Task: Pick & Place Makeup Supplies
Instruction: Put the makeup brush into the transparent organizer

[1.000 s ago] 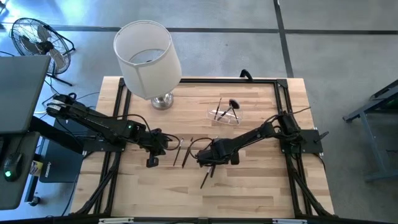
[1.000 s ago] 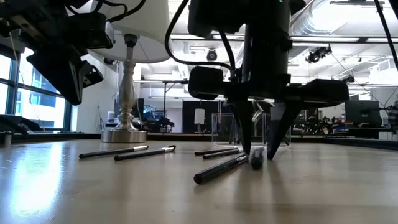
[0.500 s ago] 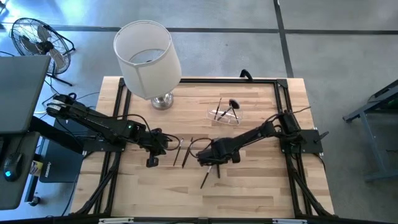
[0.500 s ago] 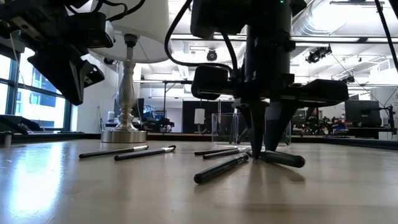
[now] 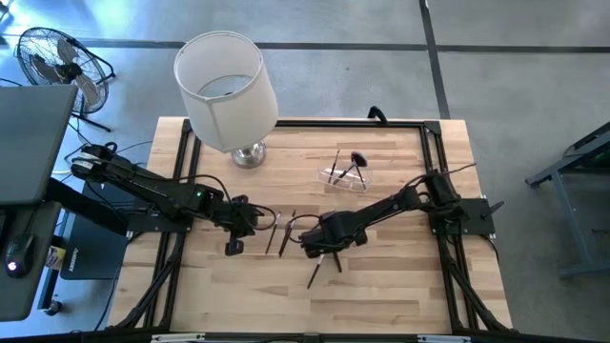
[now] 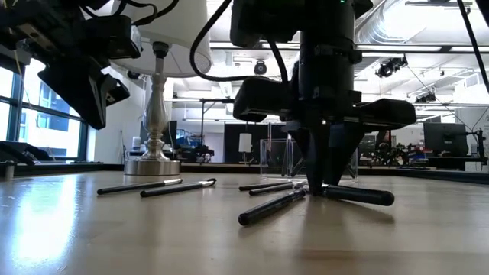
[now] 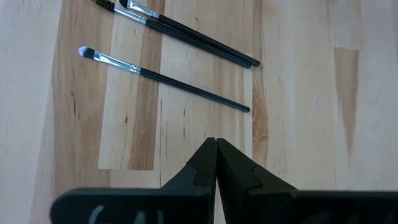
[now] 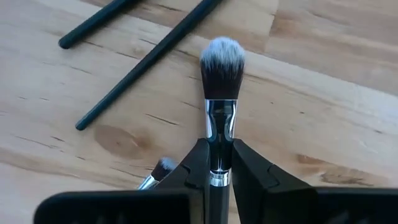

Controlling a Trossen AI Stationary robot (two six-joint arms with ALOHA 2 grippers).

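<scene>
Brush (image 8: 221,93) w/ fluffy grey-tipped head sits pinched between the right gripper (image 8: 217,163) fingers, jaws narrow on its silver ferrule, low at table centre; grip near the head probably keeps it from swinging when lifted. Handle sticks out level just above the wood in low view. Other makeup supplies (image 5: 286,232) lie loose nearby on the table (image 5: 400,295); a few already stand in the clear holder (image 5: 345,173), likely the drop spot. Left gripper (image 7: 216,163) waits beside, jaws pressed together, empty.
</scene>
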